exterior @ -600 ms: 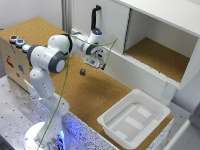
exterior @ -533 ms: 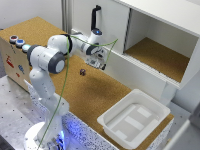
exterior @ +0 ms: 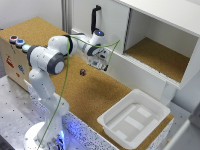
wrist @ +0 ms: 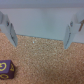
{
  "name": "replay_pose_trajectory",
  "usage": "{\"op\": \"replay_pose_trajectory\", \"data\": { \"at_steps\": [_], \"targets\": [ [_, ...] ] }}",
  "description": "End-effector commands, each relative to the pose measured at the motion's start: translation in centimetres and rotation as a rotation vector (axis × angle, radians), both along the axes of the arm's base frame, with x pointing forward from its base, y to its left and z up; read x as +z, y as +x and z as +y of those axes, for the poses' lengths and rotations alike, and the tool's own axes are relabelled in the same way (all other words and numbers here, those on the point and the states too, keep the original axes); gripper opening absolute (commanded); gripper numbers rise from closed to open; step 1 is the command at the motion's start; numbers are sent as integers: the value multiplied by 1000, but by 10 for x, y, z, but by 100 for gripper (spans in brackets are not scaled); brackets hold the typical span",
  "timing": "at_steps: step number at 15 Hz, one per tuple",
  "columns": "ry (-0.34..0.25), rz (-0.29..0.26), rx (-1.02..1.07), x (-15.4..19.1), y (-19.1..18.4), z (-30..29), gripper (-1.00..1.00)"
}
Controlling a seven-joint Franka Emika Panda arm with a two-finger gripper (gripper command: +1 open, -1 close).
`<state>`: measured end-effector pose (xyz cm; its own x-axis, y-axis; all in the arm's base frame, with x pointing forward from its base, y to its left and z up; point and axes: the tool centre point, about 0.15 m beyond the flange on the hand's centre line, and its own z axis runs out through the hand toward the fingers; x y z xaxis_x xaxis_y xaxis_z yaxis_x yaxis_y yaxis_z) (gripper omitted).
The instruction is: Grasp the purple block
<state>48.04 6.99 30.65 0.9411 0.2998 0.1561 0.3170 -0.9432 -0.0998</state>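
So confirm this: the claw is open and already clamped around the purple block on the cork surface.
Not clamped. The wrist view shows the purple block lying off to one side, outside the open claw; in the exterior view it sits apart on the cork surface. The rest holds.

We see our arm [exterior: 47, 57] bent forward; the gripper [exterior: 101, 65] points down; its fingers [wrist: 11, 31] are spread apart.

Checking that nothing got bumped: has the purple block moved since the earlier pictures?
No. The purple block lies on the same patch of cork, the same way off from the white bin in the exterior view.
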Motion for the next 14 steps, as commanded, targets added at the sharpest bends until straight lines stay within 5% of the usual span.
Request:
{"op": "replay_pose_trajectory", "data": {
  "at_steps": [1, 7, 14],
  "targets": [
    [-43, 5, 65, 2, -11, 48, 100],
    [-80, 55, 169, -15, -60, 119, 100],
    [-129, 92, 131, -52, -55, 88, 100]
  ]
}}
